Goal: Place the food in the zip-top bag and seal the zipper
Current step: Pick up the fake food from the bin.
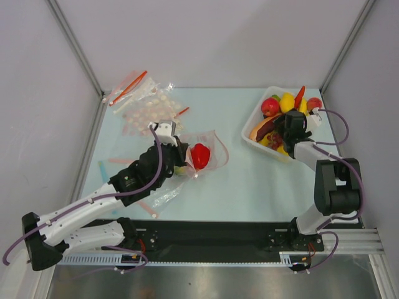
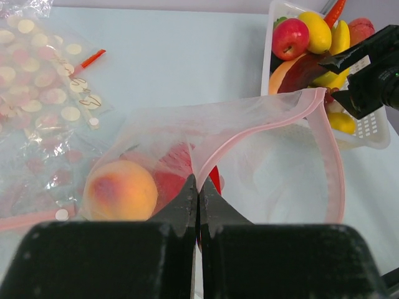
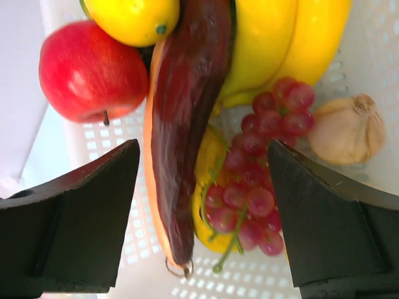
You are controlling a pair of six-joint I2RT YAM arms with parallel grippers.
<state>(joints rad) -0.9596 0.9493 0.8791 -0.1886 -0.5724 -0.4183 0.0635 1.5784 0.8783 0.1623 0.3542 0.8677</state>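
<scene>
The zip-top bag [image 1: 211, 149] lies at mid-table with its mouth held up and open. Its pinkish-orange zipper [image 2: 274, 117] arcs round the opening. Inside it show a red pepper [image 1: 200, 156] and an orange-pink peach [image 2: 120, 190]. My left gripper [image 2: 198, 187] is shut on the near edge of the bag's mouth. Over the white tray [image 1: 250, 141], my right gripper [image 3: 202, 187] stands open. The toy hot dog [image 3: 184, 118] and a bunch of red grapes [image 3: 255, 180] lie between its fingers, neither touched.
The tray also holds a red apple [image 3: 90, 71], a yellow lemon-like fruit [image 3: 134, 18], bananas [image 3: 280, 43] and a garlic bulb [image 3: 346, 128]. Clear bags printed with pale dots [image 1: 146, 109] lie at the back left. Grey walls close in both sides.
</scene>
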